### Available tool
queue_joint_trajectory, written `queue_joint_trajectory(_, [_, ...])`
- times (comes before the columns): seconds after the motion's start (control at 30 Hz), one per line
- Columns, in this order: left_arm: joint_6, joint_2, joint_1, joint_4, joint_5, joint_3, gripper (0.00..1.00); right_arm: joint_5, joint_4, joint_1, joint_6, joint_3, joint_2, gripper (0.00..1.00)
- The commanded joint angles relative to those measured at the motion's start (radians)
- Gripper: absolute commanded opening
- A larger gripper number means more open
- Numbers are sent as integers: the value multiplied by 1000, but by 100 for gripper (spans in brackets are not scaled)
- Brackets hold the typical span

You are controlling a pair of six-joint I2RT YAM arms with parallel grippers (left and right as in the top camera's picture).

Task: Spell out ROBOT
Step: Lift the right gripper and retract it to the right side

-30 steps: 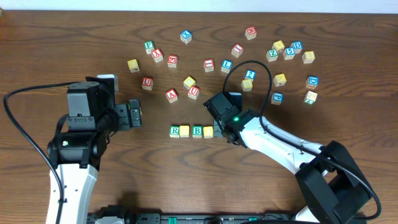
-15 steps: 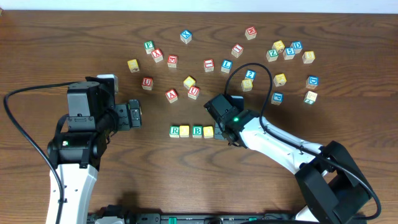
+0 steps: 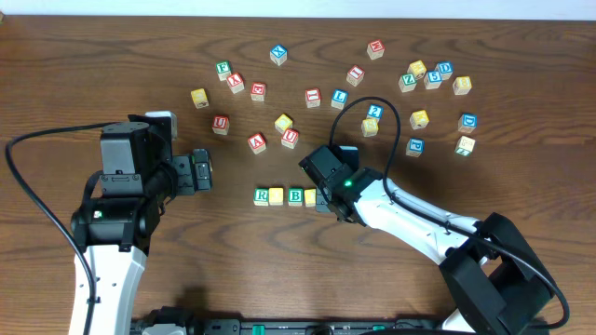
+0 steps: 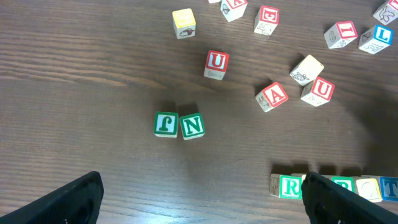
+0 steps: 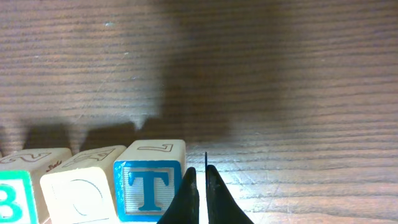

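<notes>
The ROBOT cubes stand in a row on the table: green R [image 3: 262, 196], a yellow cube [image 3: 277, 196], green B [image 3: 295, 196] and a second yellow cube [image 3: 311, 196]. In the overhead view my right gripper [image 3: 323, 198] hides the blue T. The right wrist view shows the T cube [image 5: 149, 186] against the pale O cube [image 5: 78, 190], with my right gripper [image 5: 199, 177] shut, holding nothing, its tips touching the T's right side. My left gripper [image 3: 205, 172] hangs open left of the row. In its wrist view the R cube [image 4: 289, 186] sits beside the right finger [image 4: 342, 202].
Many loose letter cubes lie scattered across the back of the table, among them a red U [image 3: 290, 138] and a red A [image 3: 257, 141] just behind the row. Green J [image 4: 165, 123] and N [image 4: 192, 126] cubes sit together ahead of the left gripper [image 4: 199, 205].
My right gripper has slid a little to the left, towards the right end of the row, staying shut. The left arm has not moved.
</notes>
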Motion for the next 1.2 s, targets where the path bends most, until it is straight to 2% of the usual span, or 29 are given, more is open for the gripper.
queue_joint_trajectory(0.0, [13,-3,5,0,2,0,100,54,5,8,18,-7,6,1])
queue_joint_trajectory(0.8, [13,-3,5,0,2,0,100,27,52,9,-45,-8,6,1])
queue_joint_trajectory(1.0, [13,-3,5,0,2,0,100,103,-20,9,67,-8,6,1])
queue_joint_trajectory(1.17, [13,-3,5,0,2,0,100,138,-31,6,78,6,5,1])
